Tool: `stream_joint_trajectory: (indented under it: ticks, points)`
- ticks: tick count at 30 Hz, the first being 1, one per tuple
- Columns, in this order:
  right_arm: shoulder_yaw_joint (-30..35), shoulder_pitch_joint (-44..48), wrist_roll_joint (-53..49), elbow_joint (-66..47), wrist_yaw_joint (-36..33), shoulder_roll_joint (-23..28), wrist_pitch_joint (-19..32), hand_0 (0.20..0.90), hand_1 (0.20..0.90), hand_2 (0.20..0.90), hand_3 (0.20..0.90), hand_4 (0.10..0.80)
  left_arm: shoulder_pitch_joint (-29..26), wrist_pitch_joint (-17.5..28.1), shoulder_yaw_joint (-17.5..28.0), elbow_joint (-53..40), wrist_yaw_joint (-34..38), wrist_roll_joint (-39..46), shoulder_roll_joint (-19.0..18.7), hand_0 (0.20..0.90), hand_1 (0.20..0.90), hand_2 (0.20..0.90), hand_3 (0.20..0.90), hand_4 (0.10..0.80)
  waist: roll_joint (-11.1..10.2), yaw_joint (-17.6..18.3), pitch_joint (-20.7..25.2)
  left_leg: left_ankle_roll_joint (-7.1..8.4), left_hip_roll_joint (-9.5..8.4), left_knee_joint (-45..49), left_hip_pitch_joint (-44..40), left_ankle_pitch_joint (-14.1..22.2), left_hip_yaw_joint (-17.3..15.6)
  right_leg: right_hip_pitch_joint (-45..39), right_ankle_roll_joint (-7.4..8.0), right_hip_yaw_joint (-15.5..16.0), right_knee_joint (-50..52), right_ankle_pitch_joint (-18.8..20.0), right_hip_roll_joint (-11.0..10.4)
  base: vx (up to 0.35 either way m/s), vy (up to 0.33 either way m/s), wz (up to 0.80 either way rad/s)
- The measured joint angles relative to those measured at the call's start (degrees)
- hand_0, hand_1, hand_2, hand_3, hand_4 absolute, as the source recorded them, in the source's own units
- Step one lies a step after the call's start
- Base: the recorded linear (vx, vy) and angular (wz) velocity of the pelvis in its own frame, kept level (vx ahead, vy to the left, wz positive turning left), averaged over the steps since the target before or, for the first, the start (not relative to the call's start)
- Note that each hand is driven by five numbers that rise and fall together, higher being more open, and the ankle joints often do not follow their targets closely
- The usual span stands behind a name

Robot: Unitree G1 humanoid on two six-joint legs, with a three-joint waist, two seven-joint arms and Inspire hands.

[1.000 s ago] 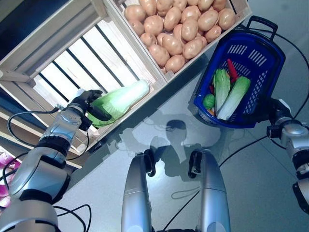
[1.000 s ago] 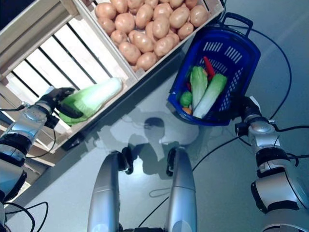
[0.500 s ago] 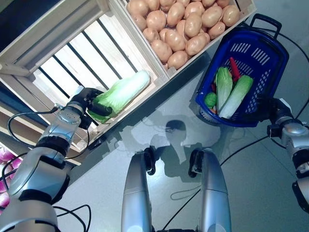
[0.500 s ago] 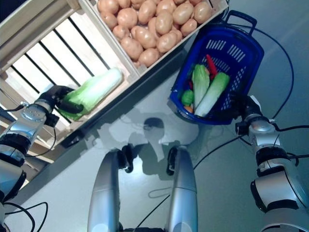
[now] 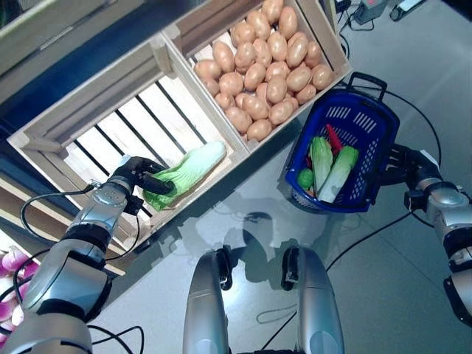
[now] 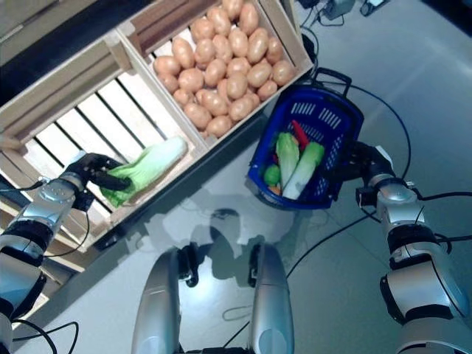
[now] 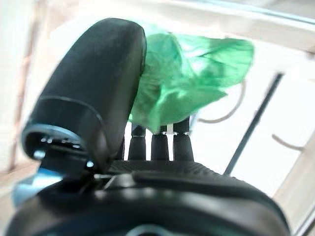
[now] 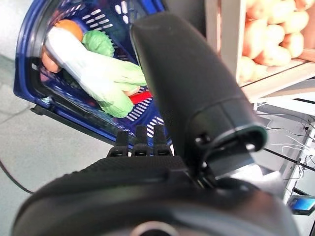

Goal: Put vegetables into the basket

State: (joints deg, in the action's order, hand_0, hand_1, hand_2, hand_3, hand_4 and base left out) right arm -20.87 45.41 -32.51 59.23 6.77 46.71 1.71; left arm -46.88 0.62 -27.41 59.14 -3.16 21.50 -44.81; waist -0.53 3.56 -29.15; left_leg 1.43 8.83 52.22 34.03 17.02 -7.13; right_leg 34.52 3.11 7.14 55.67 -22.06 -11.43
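My left hand [image 5: 133, 172] is shut on the leafy end of a long pale green cabbage [image 5: 190, 168] that lies in the front corner of a slatted wooden crate [image 5: 110, 122]. In the left wrist view my thumb [image 7: 93, 83] lies over the green leaves [image 7: 192, 83] and my fingers curl under them. The blue basket [image 5: 363, 122] stands on the floor to the right. It holds long pale green cabbages [image 5: 323, 161], a red pepper [image 5: 333, 139], a round green vegetable [image 5: 305, 178] and something orange [image 8: 69, 27]. My right hand [image 5: 402, 164] is open beside the basket's right rim.
The wooden stand runs diagonally across the back, with a second crate [image 5: 324, 33] just behind the basket. The grey floor [image 5: 383, 280] spreads out in front of the stand and around the basket.
The whole picture has shifted and shows more of the stand: the camera moved. My left hand has closed on the cabbage in the crate corner. My right hand stays by the basket.
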Motion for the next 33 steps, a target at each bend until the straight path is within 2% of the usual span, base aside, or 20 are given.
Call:
stream_joint_trajectory:
  ticks: [4,7,10,14,15,18,20,23,27,29,33]
  points:
    - [5.1,-6.1,0.0,-7.8,-0.2,-1.4,0.6,0.9,0.9,0.9,0.9,0.8,5.8,1.6,6.5,-4.4,2.1,3.3,0.0,0.3,0.3,0.3,0.3,0.4,-0.5,-0.1,2.0,0.94,-0.29,-6.4,-6.6,-1.1,-0.8,-6.0,0.35,0.5,-5.8,0.9,0.6,0.133,-0.037,-0.05]
    - [7.2,-11.8,0.1,-16.3,-1.3,-3.8,2.4,0.9,0.9,0.9,0.9,0.8,11.3,3.5,9.0,-8.8,4.5,3.5,1.2,0.3,0.3,0.3,0.3,0.4,-1.0,-0.3,3.8,1.51,-0.85,-13.0,-12.5,-2.6,-1.1,-11.7,0.46,1.6,-11.2,1.7,0.8,0.203,-0.039,0.03]
    - [10.3,-20.6,1.0,-28.9,-1.8,-8.4,4.1,0.9,0.9,0.9,0.9,0.8,18.4,4.1,13.3,-16.4,6.3,2.5,4.8,0.3,0.3,0.3,0.3,0.4,-0.9,-1.4,7.8,2.15,-1.08,-23.9,-19.5,-6.1,-1.8,-18.0,0.49,3.1,-21.0,4.7,2.1,0.181,-0.016,-0.03]
    - [11.3,-24.5,1.3,-34.9,-1.7,-12.4,5.6,0.9,0.9,0.9,0.9,0.8,23.9,5.0,13.3,-22.2,6.0,0.7,7.3,0.3,0.3,0.3,0.3,0.4,-0.7,-1.6,11.9,2.21,-1.77,-36.7,-28.6,-10.5,-2.5,-26.4,0.95,4.6,-32.3,8.3,3.5,0.119,0.012,0.02]
    - [11.9,-26.1,1.1,-36.6,-1.6,-13.5,5.9,0.9,0.9,0.9,0.9,0.8,26.3,5.7,13.3,-23.7,6.0,0.7,8.5,0.3,0.3,0.3,0.3,0.4,-0.4,-1.6,14.5,2.24,-2.06,-41.2,-31.0,-12.0,-2.7,-28.5,1.36,4.7,-36.3,9.7,4.0,0.078,0.019,-0.07]
    - [13.7,-28.5,0.5,-39.3,0.3,-15.4,6.2,0.9,0.9,0.9,0.9,0.8,30.5,6.1,15.2,-27.6,5.8,1.3,11.7,0.3,0.3,0.3,0.3,0.4,0.0,-1.6,16.4,2.01,-2.29,-48.2,-37.1,-13.8,-2.7,-35.0,2.3,4.6,-44.7,12.8,5.0,0.034,0.004,-0.1]
    - [14.8,-30.1,-0.1,-40.7,1.8,-17.5,6.2,0.9,0.9,0.9,0.9,0.8,33.1,6.5,16.8,-29.6,5.7,1.8,14.4,0.3,0.3,0.3,0.3,0.4,0.0,-1.5,18.9,1.79,-2.63,-51.0,-38.3,-14.5,-2.8,-36.4,2.84,4.6,-48.6,14.4,5.3,0.016,-0.01,-0.07]
    - [15.0,-32.6,-4.1,-43.9,4.9,-20.8,4.6,0.9,0.9,0.9,0.9,0.8,36.8,7.2,17.0,-34.8,5.6,1.9,18.2,0.3,0.3,0.3,0.3,0.4,-0.4,-1.7,19.4,1.34,-3.55,-54.3,-41.4,-15.0,-2.8,-41.1,3.8,4.6,-55.4,17.2,5.3,0.0,0.0,0.0]
    - [14.4,-33.6,-13.4,-44.3,8.8,-26.3,-2.3,0.9,0.9,0.9,0.9,0.8,39.2,8.6,16.1,-40.2,4.1,1.9,21.6,0.3,0.3,0.3,0.3,0.4,-1.1,-2.8,20.9,1.06,-4.25,-56.9,-42.5,-16.0,-2.6,-43.6,4.12,4.8,-60.5,19.6,5.3,0.002,-0.04,0.04]
    - [12.7,-33.6,-15.8,-44.3,9.2,-27.6,-5.0,0.9,0.9,0.9,0.9,0.8,39.2,8.7,15.1,-42.4,3.8,1.9,22.2,0.3,0.3,0.3,0.3,0.4,-1.1,-3.1,20.9,1.06,-4.29,-56.9,-42.8,-16.0,-2.3,-44.2,4.12,5.2,-60.7,19.7,5.3,-0.012,-0.047,0.11]
    - [10.8,-33.6,-15.1,-44.2,9.1,-27.6,-5.6,0.9,0.9,0.9,0.9,0.8,39.2,10.0,13.7,-47.3,3.9,-0.2,22.0,0.3,0.3,0.3,0.3,0.4,-1.4,-4.4,21.3,0.94,-4.39,-57.0,-42.7,-16.2,-1.2,-44.6,4.12,6.1,-60.7,19.7,5.2,0.003,-0.042,0.13]
